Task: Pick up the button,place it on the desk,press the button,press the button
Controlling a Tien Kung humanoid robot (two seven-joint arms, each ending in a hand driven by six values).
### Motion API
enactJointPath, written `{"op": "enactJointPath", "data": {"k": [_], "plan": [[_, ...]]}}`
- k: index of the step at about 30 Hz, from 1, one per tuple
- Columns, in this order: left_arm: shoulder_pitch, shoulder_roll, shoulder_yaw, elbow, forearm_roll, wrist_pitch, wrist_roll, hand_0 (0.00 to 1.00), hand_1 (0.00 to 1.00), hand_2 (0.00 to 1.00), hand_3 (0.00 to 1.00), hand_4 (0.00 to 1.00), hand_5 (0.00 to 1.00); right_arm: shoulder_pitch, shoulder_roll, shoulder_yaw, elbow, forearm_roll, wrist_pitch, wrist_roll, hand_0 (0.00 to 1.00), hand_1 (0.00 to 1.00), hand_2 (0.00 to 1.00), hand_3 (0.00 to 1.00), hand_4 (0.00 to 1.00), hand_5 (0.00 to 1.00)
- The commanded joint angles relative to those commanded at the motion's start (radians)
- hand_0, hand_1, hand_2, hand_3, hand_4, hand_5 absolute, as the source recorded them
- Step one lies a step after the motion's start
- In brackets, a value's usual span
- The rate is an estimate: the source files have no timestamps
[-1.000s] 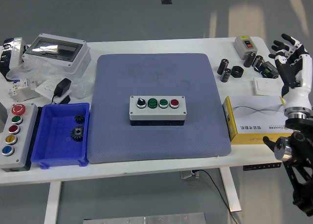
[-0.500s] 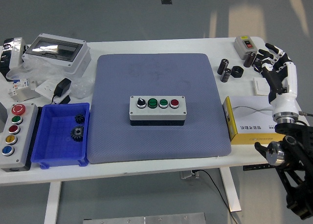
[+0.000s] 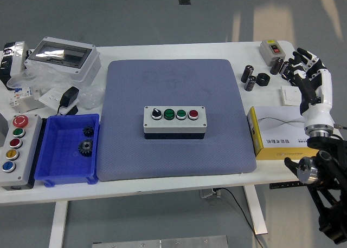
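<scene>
on the blue mat [image 3: 173, 96] in the middle of the white table [image 3: 179, 180] sits the button box [image 3: 174, 121], a grey box with a black knob, two green buttons and a red one in a row on top. well apart from it, at the table's right edge, the right hand [image 3: 308, 77] hangs above the small black parts [image 3: 256, 77], fingers spread and holding nothing. between hand and box lies a yellow and white carton [image 3: 279, 131], just beside the mat. left of the mat, a blue bin [image 3: 57, 153] holds two dark gears [image 3: 85, 141]. beside the bin lies a second grey box [image 3: 15, 145] with five coloured buttons. at the far left corner stands a grey case with a clear lid [image 3: 64, 56].
</scene>
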Motion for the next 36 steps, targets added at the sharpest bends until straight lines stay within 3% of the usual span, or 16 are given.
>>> {"op": "enactJointPath", "data": {"k": [13,27,36], "plan": [[-0.029,0.007,-0.001,0.000,0.011,-0.006,-0.005,0.649,0.633,0.570,0.597,0.611,0.186,-0.014,0.008,0.070,0.036,-0.017,0.005,0.001,0.765,0.742,0.742,0.687,0.602,0.367],[-0.087,0.046,-0.027,0.000,0.112,-0.037,-0.014,0.649,0.633,0.572,0.598,0.611,0.187,-0.071,0.018,0.192,0.084,-0.008,0.013,0.011,0.766,0.736,0.742,0.686,0.621,0.398],[-0.073,0.039,0.005,0.000,0.061,-0.035,-0.018,0.649,0.633,0.572,0.598,0.611,0.189,-0.071,0.023,0.189,0.091,-0.014,0.016,0.011,0.758,0.734,0.742,0.684,0.636,0.426]]}}
